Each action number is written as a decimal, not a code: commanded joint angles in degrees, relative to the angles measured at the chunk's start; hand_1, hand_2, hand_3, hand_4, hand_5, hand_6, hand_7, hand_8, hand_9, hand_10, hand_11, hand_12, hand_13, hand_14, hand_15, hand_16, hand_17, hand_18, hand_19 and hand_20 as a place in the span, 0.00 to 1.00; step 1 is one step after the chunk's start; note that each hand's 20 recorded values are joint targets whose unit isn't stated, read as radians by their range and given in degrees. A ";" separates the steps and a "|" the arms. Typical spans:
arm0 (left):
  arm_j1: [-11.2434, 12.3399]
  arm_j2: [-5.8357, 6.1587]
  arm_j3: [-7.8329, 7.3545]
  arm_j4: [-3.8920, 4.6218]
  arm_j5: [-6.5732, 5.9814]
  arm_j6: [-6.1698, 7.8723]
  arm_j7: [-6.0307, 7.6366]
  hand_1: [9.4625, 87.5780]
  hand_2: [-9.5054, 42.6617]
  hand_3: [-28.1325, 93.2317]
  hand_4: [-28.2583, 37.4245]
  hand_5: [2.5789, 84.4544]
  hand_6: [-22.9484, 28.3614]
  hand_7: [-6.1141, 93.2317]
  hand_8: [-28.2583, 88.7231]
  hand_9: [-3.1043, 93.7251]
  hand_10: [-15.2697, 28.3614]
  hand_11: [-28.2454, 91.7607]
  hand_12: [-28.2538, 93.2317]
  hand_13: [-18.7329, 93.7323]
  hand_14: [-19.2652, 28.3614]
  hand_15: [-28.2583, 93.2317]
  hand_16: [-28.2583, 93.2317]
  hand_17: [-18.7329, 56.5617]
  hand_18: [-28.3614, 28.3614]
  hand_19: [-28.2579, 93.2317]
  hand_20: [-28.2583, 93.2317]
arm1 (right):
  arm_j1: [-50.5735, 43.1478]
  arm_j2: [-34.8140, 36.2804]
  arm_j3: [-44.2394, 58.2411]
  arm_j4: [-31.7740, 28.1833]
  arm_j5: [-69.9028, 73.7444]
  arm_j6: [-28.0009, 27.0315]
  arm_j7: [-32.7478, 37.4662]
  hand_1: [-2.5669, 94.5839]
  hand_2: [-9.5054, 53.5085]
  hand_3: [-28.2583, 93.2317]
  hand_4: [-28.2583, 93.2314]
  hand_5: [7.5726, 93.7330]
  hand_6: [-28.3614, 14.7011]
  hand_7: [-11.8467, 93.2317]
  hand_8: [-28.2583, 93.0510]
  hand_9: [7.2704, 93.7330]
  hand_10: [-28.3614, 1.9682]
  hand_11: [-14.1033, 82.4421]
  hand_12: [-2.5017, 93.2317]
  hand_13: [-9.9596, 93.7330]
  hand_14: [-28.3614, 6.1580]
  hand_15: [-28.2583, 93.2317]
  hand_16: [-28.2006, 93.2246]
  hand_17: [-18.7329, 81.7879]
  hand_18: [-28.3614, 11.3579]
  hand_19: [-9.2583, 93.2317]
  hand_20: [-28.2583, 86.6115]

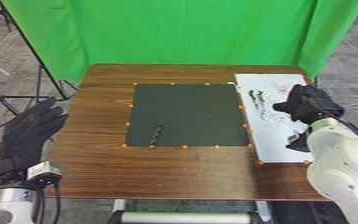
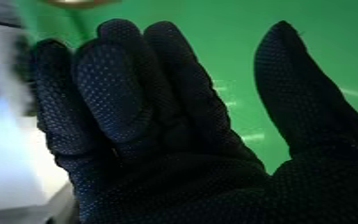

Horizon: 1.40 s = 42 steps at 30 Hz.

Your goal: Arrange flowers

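My right hand (image 1: 310, 104) is over the white sheet (image 1: 279, 152) at the table's right side, palm free of any held thing. In the right wrist view the same hand (image 2: 171, 172) is open, its thumb spread wide from the fingers. A dark, thin, stem-like piece (image 1: 157, 134) lies on the lower left part of the black mat (image 1: 193, 112). Slim dark pieces (image 1: 256, 98) and pale, partly pinkish bits rest on the white sheet, some partly hidden by the right hand. My left hand (image 1: 26, 134) is off the table's left side, fingers straight.
Small orange markers line the mat and the sheet. A dark object (image 1: 297, 143) sits at the sheet's right side, partly behind the right arm. Brown wooden table (image 1: 171, 175) surrounds the mat, and a green curtain (image 1: 184, 32) hangs behind it.
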<state>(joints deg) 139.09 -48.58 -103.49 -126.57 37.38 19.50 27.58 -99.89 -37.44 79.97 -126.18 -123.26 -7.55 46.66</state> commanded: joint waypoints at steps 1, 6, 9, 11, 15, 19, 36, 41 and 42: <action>0.05 0.82 0.33 -0.27 -0.52 0.45 0.30 0.20 0.30 0.89 0.13 0.47 0.65 0.18 0.17 0.39 0.82 0.49 0.29 0.36 0.98 0.73 0.10 0.13 0.92 0.74 0.21 | -12.72 -1.39 5.74 -1.10 -0.14 -3.40 4.94 0.30 0.22 0.85 0.08 0.69 0.31 0.26 0.19 0.72 0.13 0.44 0.23 0.75 0.37 0.83 0.39 0.66 0.12 1.00 0.24; -0.17 0.81 0.55 -0.25 -0.39 0.42 0.09 0.20 0.30 0.89 0.13 0.47 0.65 0.18 0.17 0.39 0.82 0.49 0.29 0.36 0.98 0.73 0.10 0.13 0.92 0.74 0.21 | -14.22 -2.59 7.88 0.07 0.58 -6.43 7.42 0.30 0.21 0.85 0.07 0.70 0.30 0.26 0.19 0.74 0.13 0.47 0.23 0.77 0.39 0.84 0.39 0.68 0.13 1.00 0.25; -0.55 0.72 0.87 -0.17 -0.23 0.20 -0.20 0.20 0.30 0.89 0.13 0.47 0.65 0.18 0.17 0.39 0.82 0.49 0.29 0.36 0.98 0.73 0.10 0.13 0.92 0.74 0.21 | -14.89 -3.52 9.27 0.52 2.09 -7.74 8.69 0.31 0.21 0.84 0.07 0.71 0.30 0.26 0.19 0.75 0.13 0.47 0.23 0.77 0.39 0.84 0.39 0.68 0.14 1.00 0.26; -0.83 0.53 0.95 -0.08 -0.07 0.02 -0.35 0.20 0.30 0.89 0.13 0.47 0.65 0.18 0.16 0.39 0.82 0.49 0.29 0.36 0.98 0.73 0.10 0.13 0.92 0.74 0.21 | -15.28 -2.86 9.18 1.36 1.26 -7.02 9.42 0.31 0.21 0.84 0.07 0.71 0.30 0.26 0.19 0.75 0.13 0.47 0.23 0.77 0.39 0.84 0.39 0.68 0.13 1.00 0.26; -0.57 1.18 1.24 -0.06 -0.64 0.42 0.39 0.20 0.30 0.89 0.14 0.47 0.66 0.18 0.16 0.39 0.82 0.49 0.29 0.37 0.98 0.73 0.10 0.13 0.92 0.74 0.21 | -17.21 -1.60 10.65 1.14 0.04 -4.53 10.14 0.31 0.20 0.84 0.07 0.72 0.29 0.26 0.19 0.75 0.11 0.46 0.22 0.77 0.39 0.84 0.39 0.68 0.13 1.00 0.26; -0.46 1.33 1.09 -0.08 -0.79 0.42 0.33 0.20 0.30 0.89 0.14 0.47 0.66 0.18 0.17 0.39 0.82 0.49 0.29 0.37 0.98 0.73 0.10 0.13 0.92 0.74 0.21 | -18.75 -0.70 11.96 0.31 -1.35 -2.50 10.73 0.31 0.20 0.84 0.07 0.72 0.29 0.25 0.20 0.74 0.12 0.46 0.22 0.77 0.38 0.84 0.39 0.68 0.13 1.00 0.26; -1.49 1.45 2.26 0.36 -0.99 0.23 0.13 0.20 0.30 0.89 0.14 0.47 0.65 0.18 0.16 0.40 0.82 0.49 0.29 0.37 0.99 0.73 0.10 0.13 0.92 0.74 0.21 | -13.55 -0.02 8.20 5.77 -1.27 -5.02 13.91 0.32 0.19 0.83 0.08 0.71 0.26 0.23 0.20 0.73 0.09 0.44 0.22 0.76 0.38 0.84 0.39 0.68 0.14 1.00 0.25; -1.40 0.97 2.16 0.32 -0.72 0.01 -0.07 0.20 0.30 0.90 0.14 0.47 0.65 0.18 0.16 0.40 0.82 0.50 0.29 0.37 0.99 0.73 0.10 0.13 0.92 0.74 0.21 | -12.83 -0.07 7.30 6.84 -0.59 -4.93 14.23 0.33 0.19 0.83 0.08 0.71 0.25 0.22 0.20 0.73 0.07 0.42 0.21 0.76 0.37 0.84 0.38 0.68 0.14 1.00 0.24; -1.38 0.86 2.02 0.29 -0.63 0.00 -0.26 0.20 0.30 0.90 0.14 0.47 0.65 0.18 0.16 0.40 0.82 0.50 0.29 0.37 0.99 0.73 0.10 0.13 0.92 0.74 0.21 | -12.75 -0.12 7.08 6.97 -0.80 -4.97 14.10 0.33 0.19 0.83 0.08 0.71 0.25 0.22 0.20 0.73 0.07 0.42 0.21 0.76 0.37 0.84 0.38 0.68 0.14 1.00 0.23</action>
<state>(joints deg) 137.39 -47.33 -101.31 -126.29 36.86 19.49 27.48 -113.06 -38.06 87.42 -120.02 -124.36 -12.05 59.76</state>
